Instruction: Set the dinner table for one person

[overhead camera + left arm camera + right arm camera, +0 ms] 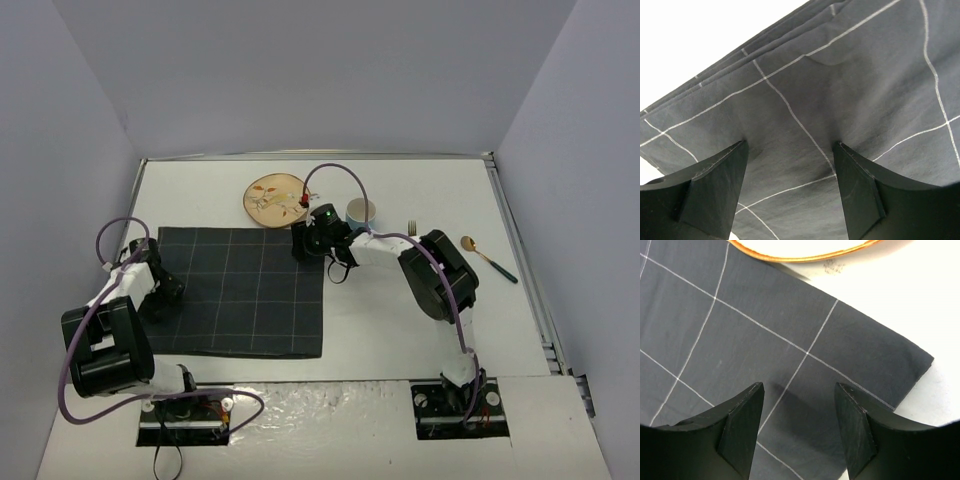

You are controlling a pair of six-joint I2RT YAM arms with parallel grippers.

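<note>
Jaws parted and gripping nothing on both arms: left gripper (790, 144) presses the edge of the placemat (250, 290) beneath it, right gripper (799, 385) hangs over its corner, the plate (275, 198) on the dinner table (400, 335) just ahead, so right is nearer.

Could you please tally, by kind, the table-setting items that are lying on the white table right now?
On the dinner table:
Placemat: 1
Plate: 1
Cup: 1
Fork, mostly hidden behind the right arm: 1
Spoon: 1
Total: 5
</note>
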